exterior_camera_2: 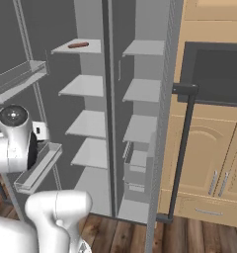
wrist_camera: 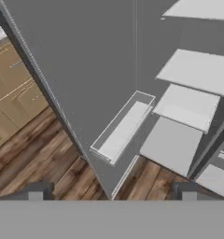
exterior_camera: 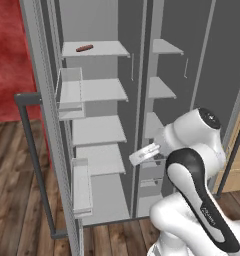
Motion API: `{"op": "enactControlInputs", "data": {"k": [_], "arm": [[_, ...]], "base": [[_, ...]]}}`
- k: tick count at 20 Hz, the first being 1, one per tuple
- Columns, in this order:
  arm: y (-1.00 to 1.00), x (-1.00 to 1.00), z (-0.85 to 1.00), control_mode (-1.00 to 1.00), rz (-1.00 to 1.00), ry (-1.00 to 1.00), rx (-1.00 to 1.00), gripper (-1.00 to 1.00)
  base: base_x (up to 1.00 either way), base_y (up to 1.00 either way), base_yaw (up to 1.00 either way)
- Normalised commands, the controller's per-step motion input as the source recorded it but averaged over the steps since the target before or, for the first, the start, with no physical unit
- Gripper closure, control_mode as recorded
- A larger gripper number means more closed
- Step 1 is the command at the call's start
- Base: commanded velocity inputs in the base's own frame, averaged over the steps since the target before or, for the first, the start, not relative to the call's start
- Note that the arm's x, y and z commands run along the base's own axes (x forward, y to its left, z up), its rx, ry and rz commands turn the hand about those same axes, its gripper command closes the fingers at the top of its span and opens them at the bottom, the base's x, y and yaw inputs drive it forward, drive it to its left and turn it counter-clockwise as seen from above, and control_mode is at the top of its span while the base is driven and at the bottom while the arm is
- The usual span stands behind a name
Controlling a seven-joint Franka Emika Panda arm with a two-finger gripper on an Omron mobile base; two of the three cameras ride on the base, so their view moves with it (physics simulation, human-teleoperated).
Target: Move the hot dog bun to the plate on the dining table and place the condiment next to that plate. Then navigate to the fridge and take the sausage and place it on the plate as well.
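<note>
The fridge (exterior_camera: 99, 130) stands open in front of me, with pale grey shelves in both halves. The sausage (exterior_camera: 84, 48), thin and reddish-brown, lies alone on the top left shelf (exterior_camera_2: 78, 45). My gripper (wrist_camera: 112, 193) is open with nothing between its fingertips (wrist_camera: 35, 192). It hangs low in front of the fridge, well below the sausage, and looks down at the lower shelves, a door bin (wrist_camera: 123, 128) and the wooden floor. My white hand (exterior_camera: 144, 154) shows at the height of the lower shelves. The hot dog bun, plate, condiment and dining table are out of view.
The left fridge door (exterior_camera: 42, 100) swings out with a dark bar handle (exterior_camera: 29, 130) and clear bins (exterior_camera: 70, 92). The right door's handle (exterior_camera_2: 182, 148) stands beside tan wood cabinets (exterior_camera_2: 214, 163) and a dark oven front (exterior_camera_2: 214, 69). A red wall (exterior_camera: 12, 60) is at left.
</note>
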Motion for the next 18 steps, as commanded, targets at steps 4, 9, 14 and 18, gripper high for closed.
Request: {"op": "enactControlInputs", "data": {"k": [4, 9, 14, 18], "arm": [[-0.8, -0.38, 0.0, -1.0, -0.11, -0.25, -0.14, -1.0], [-0.78, -0.5, 0.0, -1.0, -0.27, -0.17, -0.03, -1.0], [-0.29, -0.33, -0.02, -1.0, -0.27, -0.07, 0.0, -1.0], [0.0, 0.0, 0.0, -1.0, -0.01, 0.0, 0.0, -1.0]], "base": [[0.0, 0.0, 0.0], [0.0, 0.0, 0.0], [0.0, 0.0, 0.0], [0.0, 0.0, 0.0]]}}
